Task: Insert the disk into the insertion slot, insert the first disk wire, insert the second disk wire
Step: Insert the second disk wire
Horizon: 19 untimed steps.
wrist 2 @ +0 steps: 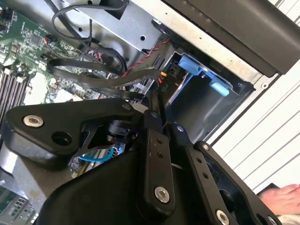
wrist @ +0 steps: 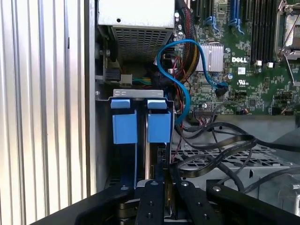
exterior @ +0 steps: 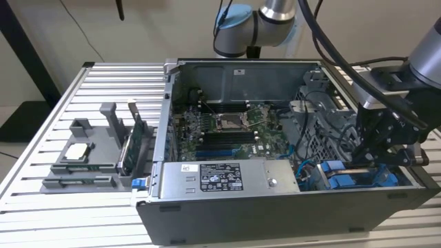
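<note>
Reaching into the open computer case [exterior: 276, 206], the gripper [exterior: 372, 157] hangs over the insertion slot [exterior: 351, 178] at lower right. Black cables [wrist: 220, 150] crowd beside it. Its fingers are nearly closed.

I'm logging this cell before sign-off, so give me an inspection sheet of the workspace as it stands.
Surface: ribbed metal table carrying an open computer case.
Job's things: insertion slot with blue rails at the case's corner; disk cannot be made out.
Clutter: grey parts holder with upright cards at the exterior view's left; grey power-supply box inside the case.
Gripper: gripper lowered over the slot; fingers nearly closed.
Cables: blue cable looping off the motherboard; black cables beside the slot.
Surroundings: a person's hand at the table edge in the second wrist view.
</note>
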Each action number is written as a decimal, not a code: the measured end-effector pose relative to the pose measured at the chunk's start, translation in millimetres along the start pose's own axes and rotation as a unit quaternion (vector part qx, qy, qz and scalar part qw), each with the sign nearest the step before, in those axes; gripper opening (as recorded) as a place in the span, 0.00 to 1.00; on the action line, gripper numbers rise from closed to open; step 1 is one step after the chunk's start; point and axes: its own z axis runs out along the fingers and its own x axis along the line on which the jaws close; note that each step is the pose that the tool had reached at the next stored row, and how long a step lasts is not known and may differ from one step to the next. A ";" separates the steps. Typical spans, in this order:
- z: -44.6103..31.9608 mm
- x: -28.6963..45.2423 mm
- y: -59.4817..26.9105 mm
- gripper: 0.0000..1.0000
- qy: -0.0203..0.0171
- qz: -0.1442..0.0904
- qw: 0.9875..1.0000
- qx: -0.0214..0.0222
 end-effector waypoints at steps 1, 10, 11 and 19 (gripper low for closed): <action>1.2 0.1 -0.1 0.16 0.000 0.000 1.000 0.000; -11.7 -1.0 0.2 0.24 0.000 0.000 1.000 0.001; -15.6 -1.4 0.2 0.24 0.000 0.000 1.000 0.001; -30.2 -2.7 0.2 0.24 -0.001 0.000 1.000 0.001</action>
